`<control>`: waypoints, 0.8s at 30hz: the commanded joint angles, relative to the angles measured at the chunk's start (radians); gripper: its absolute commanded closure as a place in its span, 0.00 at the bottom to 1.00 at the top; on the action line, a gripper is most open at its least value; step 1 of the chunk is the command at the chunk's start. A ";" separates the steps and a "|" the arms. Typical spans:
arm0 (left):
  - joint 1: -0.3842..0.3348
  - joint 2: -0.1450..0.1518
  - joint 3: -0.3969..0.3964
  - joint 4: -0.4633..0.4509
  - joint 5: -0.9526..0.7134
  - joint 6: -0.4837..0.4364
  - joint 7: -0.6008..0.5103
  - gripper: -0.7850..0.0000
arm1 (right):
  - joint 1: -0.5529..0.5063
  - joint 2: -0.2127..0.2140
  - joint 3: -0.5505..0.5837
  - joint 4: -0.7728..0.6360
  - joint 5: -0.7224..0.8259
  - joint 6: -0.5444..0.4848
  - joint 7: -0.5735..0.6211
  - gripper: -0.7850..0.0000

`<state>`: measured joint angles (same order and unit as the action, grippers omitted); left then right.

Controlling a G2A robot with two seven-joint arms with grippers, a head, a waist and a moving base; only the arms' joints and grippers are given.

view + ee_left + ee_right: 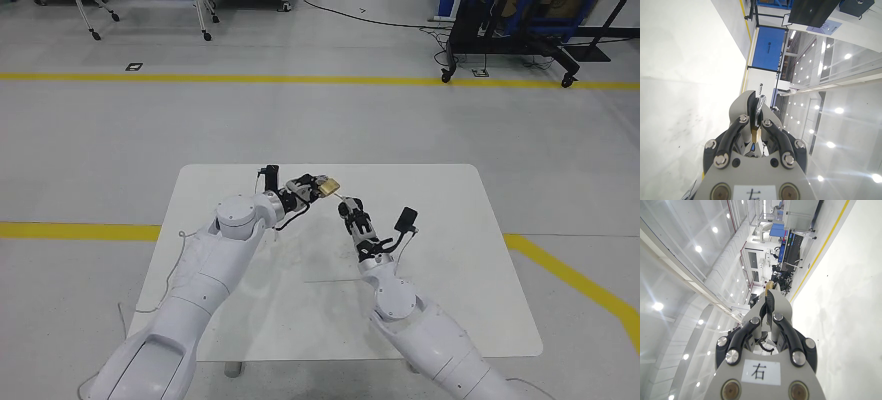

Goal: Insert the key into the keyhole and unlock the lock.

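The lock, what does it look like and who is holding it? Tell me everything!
The lock is a small padlock with a brass-coloured body and a shiny silver loop. It is up off the white table, pinched by its loop between the left gripper's fingers, body pointing toward the right gripper. The right gripper holds the key close to it; whether the key is inside cannot be seen.

one lock (328, 186), one key (341, 199), two end effectors (757, 100) (770, 291), one table (450, 300)
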<state>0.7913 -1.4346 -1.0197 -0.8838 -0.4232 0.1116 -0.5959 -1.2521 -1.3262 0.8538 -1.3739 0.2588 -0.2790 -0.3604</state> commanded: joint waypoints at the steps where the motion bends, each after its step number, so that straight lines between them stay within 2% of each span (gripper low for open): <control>1: 0.003 0.001 -0.001 -0.005 0.007 0.002 0.003 1.00 | 0.002 -0.005 0.005 0.006 0.006 -0.002 0.006 1.00; 24: 0.018 -0.001 -0.005 -0.029 0.040 0.010 0.006 1.00 | -0.005 -0.046 0.034 0.027 -0.068 0.039 0.041 1.00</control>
<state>0.8090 -1.4355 -1.0253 -0.9121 -0.3856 0.1219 -0.5911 -1.2554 -1.3711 0.8865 -1.3451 0.1976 -0.2414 -0.3224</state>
